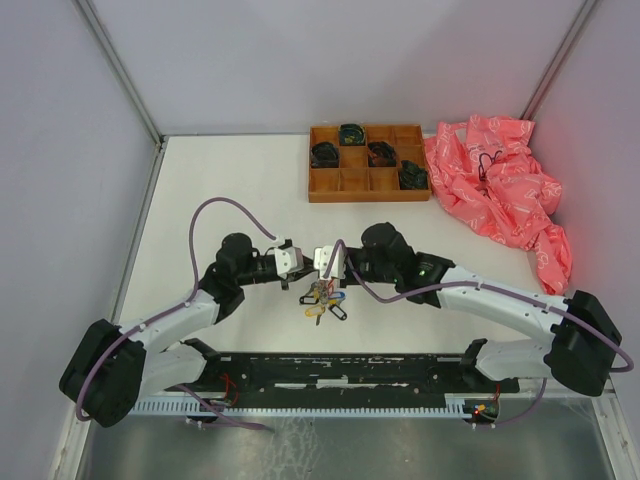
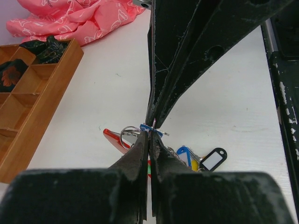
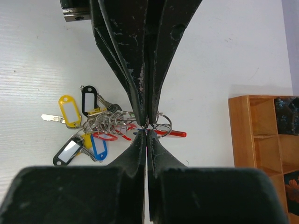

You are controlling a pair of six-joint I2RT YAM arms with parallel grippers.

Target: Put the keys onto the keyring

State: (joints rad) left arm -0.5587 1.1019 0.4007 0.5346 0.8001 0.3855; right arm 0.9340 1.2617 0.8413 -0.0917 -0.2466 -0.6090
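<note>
The keyring (image 3: 162, 126), a thin silvery ring with a curved red strap (image 3: 177, 134), hangs well above the white table between both grippers. My right gripper (image 3: 146, 133) is shut on its rim. My left gripper (image 3: 146, 120) meets it tip to tip, also shut at the ring's edge. From the left wrist, my left gripper (image 2: 149, 134) pinches beside the keyring (image 2: 127, 135), with my right gripper (image 2: 153, 122) opposite. The keys (image 3: 88, 126) trail from the ring with yellow (image 3: 69, 111), blue (image 3: 99, 147) and black (image 3: 88, 99) tags. Overhead, the keys (image 1: 327, 302) lie below both grippers (image 1: 310, 280) (image 1: 324, 280).
A brown wooden compartment tray (image 1: 365, 197) with dark coiled items (image 1: 325, 153) stands at the back. Beside it on the right lies a crumpled pink cloth (image 1: 500, 185). A black rail (image 1: 350, 370) runs along the near edge between the arm bases.
</note>
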